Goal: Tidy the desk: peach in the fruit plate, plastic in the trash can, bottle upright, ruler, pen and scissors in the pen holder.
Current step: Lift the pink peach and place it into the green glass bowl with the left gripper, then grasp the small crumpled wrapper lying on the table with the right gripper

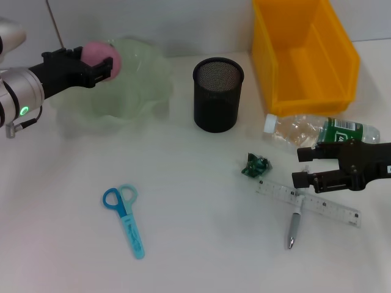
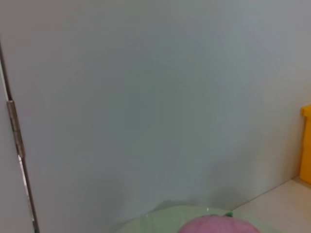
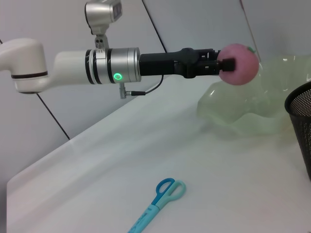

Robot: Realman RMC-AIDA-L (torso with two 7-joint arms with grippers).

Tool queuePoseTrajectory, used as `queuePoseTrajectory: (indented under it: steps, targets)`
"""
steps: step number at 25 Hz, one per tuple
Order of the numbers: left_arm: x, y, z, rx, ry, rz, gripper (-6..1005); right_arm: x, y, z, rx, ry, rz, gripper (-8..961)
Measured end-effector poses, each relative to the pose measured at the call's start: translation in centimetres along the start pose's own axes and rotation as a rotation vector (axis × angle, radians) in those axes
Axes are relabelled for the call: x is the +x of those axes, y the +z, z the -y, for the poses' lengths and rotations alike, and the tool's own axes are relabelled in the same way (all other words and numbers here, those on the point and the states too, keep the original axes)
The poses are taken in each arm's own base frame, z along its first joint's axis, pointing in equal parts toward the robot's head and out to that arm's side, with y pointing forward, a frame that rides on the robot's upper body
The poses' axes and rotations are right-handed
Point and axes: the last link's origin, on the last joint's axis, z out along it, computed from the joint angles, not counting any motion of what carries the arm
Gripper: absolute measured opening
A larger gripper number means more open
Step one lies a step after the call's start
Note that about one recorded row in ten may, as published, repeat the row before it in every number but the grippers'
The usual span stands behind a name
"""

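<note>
Pink peach (image 1: 101, 56) clamped in left pincer (image 1: 102, 64) above fruit plate (image 1: 146, 79); right pincer (image 1: 300, 166) wide, empty.

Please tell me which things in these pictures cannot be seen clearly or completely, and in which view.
- Peach: the left wrist view cuts it off at the edge, and the left gripper holding it does not show there.
- Bottle: in the head view, the right gripper hides part of it.
- Pen: the ruler crosses its upper end.
- Pen holder: cut off by the right wrist view's edge.
- Inside of the trash can: its top is out of frame.
</note>
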Motion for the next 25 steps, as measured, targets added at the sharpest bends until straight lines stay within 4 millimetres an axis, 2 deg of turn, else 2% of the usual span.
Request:
queuePoseTrajectory:
  steps: [1,7,13,16,17,20,22,24,25]
  targets:
    - [0.0,0.0,0.0,-0.001,-0.001,-0.001,544,0.0,0.0,0.0,0.0,-0.001,0.0,825]
    - [0.1,0.0,-0.1,-0.008,-0.01,-0.005,732,0.0,0.0,0.0,0.002,-0.006,-0.001,825]
    - [1.0,-0.3,-1.1,-0.108,-0.082,-0.021,734,0.0,-0.1,-0.1,0.002,-0.008,0.0,825]
    - [2.0,-1.5,-2.0,-0.248,-0.13,-0.04,734,-0.2,-0.1,0.0,0.004,-0.015,-0.001,825]
    - [2.7,-2.7,-2.8,-0.365,-0.151,-0.046,734,-0.3,-0.1,0.0,0.005,-0.02,-0.001,826]
    - [2.7,-2.7,-2.8,-0.365,-0.151,-0.046,734,-0.5,0.0,0.0,0.004,-0.025,-0.002,826]
    - [3.1,-5.3,-4.7,-0.615,-0.191,-0.009,734,-0.6,-0.1,0.1,0.006,-0.031,-0.003,826]
    - [3.1,-5.3,-4.7,-0.615,-0.191,-0.009,733,-0.7,-0.1,0.1,0.008,-0.035,-0.003,826]
    - [2.6,-6.1,-5.4,-0.686,-0.197,0.031,733,-0.7,-0.1,0.1,0.008,-0.035,-0.003,826]
